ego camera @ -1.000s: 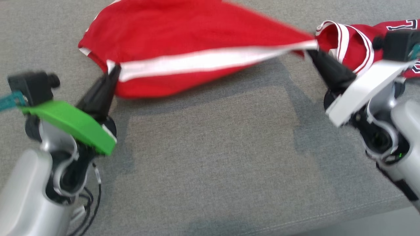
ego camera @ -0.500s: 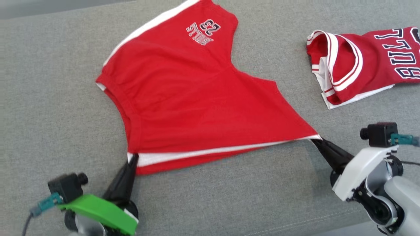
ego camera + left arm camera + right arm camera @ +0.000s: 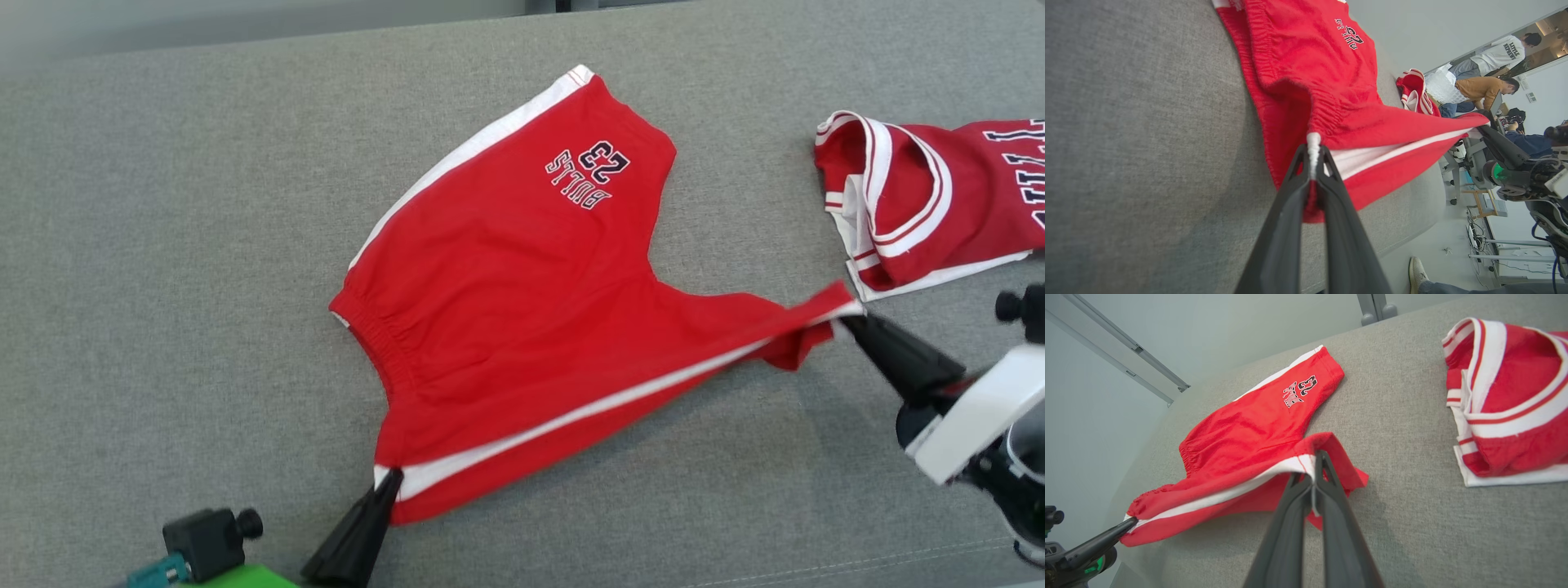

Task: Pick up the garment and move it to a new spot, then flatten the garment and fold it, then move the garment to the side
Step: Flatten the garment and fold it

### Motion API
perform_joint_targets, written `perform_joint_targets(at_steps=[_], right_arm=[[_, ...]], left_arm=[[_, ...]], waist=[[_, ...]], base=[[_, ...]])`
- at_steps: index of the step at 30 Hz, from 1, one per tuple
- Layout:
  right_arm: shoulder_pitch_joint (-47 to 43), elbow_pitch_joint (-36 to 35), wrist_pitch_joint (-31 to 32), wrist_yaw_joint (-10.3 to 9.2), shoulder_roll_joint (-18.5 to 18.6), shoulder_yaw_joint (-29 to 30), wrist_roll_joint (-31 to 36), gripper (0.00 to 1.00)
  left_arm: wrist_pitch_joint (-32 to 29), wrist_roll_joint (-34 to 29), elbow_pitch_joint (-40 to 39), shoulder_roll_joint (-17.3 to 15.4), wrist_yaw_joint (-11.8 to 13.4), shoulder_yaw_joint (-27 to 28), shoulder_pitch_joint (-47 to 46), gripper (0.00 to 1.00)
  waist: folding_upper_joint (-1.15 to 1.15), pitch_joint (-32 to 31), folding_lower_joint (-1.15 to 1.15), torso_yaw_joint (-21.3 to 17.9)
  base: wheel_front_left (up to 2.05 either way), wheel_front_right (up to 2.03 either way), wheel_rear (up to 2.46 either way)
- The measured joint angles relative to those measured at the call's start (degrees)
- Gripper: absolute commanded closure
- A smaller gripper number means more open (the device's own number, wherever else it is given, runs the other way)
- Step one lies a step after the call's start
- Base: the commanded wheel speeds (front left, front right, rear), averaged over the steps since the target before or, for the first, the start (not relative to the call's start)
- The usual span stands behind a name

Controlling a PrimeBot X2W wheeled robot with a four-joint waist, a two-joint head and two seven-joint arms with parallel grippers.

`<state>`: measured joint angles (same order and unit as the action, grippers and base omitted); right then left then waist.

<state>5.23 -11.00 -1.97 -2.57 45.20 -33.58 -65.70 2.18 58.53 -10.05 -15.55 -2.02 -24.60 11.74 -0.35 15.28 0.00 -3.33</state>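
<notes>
Head view: red knit shorts [image 3: 522, 310] with a white side stripe [image 3: 571, 418], gathered elastic waistband [image 3: 371, 327] and "BULLS 23" print [image 3: 588, 173] lie mostly flat on grey woven upholstery [image 3: 163, 245], just left of the folded red-and-white jersey [image 3: 922, 212] and not touching it. Left gripper [image 3: 392, 480] has its jaws pinched tight on the waistband corner farthest from the jersey. Right gripper [image 3: 849, 322] has its jaws clamped on the stripe's leg-hem corner just below the jersey's near edge, with the hem lifted and creased. Bare upholstery stretches wide beyond the shorts, away from the jersey.
</notes>
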Motion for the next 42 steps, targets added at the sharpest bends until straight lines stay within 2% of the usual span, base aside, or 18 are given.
perform_joint_targets(at_steps=[5,10,17,20,24,29,34,42], right_arm=[[9.6,-0.8,2.4,0.19,-0.1,2.9,-0.8,1.00],[17.3,2.1,5.7,-1.07,-1.3,5.1,-3.1,1.00],[26.8,6.2,10.3,-2.66,-1.5,5.3,-1.5,1.00],[30.2,7.3,12.3,-3.04,-1.4,4.7,0.0,1.00],[34.0,8.2,15.1,-3.12,-1.1,3.0,2.5,1.00],[39.0,10.6,16.5,-3.15,-2.5,1.6,4.6,1.00],[41.8,13.4,17.2,-3.05,-4.7,-0.4,6.7,1.00],[46.1,17.6,17.3,-2.49,-6.4,-0.8,9.1,1.00]], left_arm=[[-4.4,1.0,-4.8,-0.6,0.0,0.1,-8.5,1.00],[-9.8,-0.3,-5.6,-1.9,1.0,-1.5,-18.0,1.00],[-14.0,-0.8,-5.1,0.8,4.1,-1.6,-28.5,1.00],[-15.5,0.2,-3.5,2.5,4.6,-1.6,-31.5,1.00],[-15.8,1.1,-1.0,4.7,5.6,-1.4,-34.9,1.00],[-15.1,1.0,2.4,7.4,5.7,-0.3,-39.4,1.00],[-12.7,0.8,5.6,8.8,6.4,2.4,-41.4,1.00],[-12.5,0.8,9.0,10.2,6.6,1.2,-42.4,1.00]], waist=[[0.00,2.7,0.00,0.5],[0.00,5.9,0.00,1.9],[0.00,10.4,0.00,5.3],[0.00,12.4,0.00,7.0],[0.00,15.3,0.00,9.2],[0.00,18.8,0.00,11.9],[0.00,21.5,0.00,14.1],[0.00,23.2,0.00,16.2]], base=[[0.00,0.00,0.00],[0.00,0.00,0.00],[0.00,0.00,0.00],[0.00,0.00,0.00],[0.00,0.00,0.00],[0.00,0.00,0.00],[0.00,0.00,0.00],[0.00,0.00,0.00]])
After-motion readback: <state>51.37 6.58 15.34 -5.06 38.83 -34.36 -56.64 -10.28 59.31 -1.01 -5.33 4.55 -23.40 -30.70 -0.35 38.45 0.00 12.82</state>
